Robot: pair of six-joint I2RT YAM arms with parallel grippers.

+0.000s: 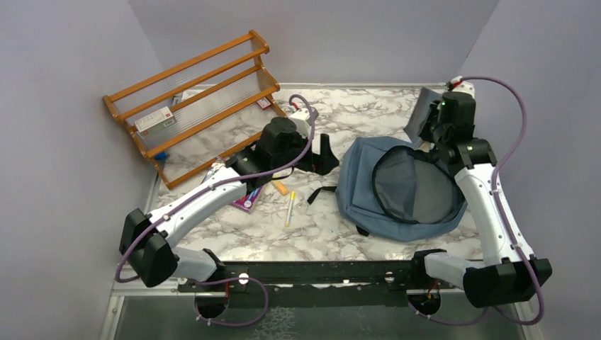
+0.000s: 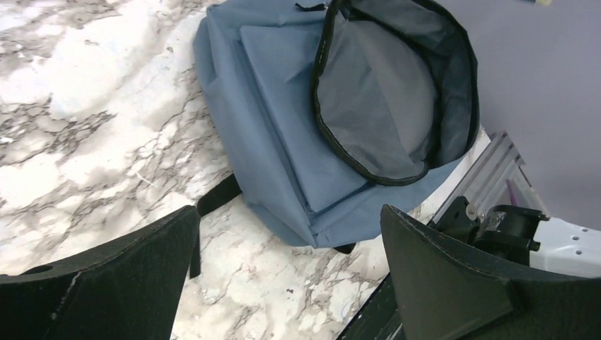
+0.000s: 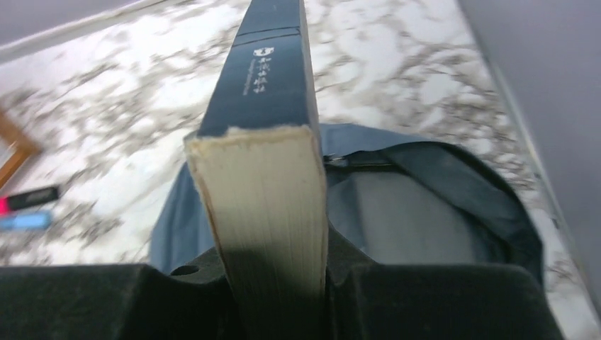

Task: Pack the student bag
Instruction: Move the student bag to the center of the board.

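The dusty-blue student bag lies flat at the right of the table, its main pocket unzipped and gaping, grey lining showing. It also shows in the left wrist view and the right wrist view. My right gripper is shut on a thick dark blue-grey book, held above the far edge of the bag's opening, page edges toward the camera. My left gripper is open and empty, just left of the bag; its fingers frame the bag and some table.
A wooden rack stands at the back left with a small box on it. A yellow pen, an orange marker and a purple item lie under and beside the left arm. Black bag straps trail on the table.
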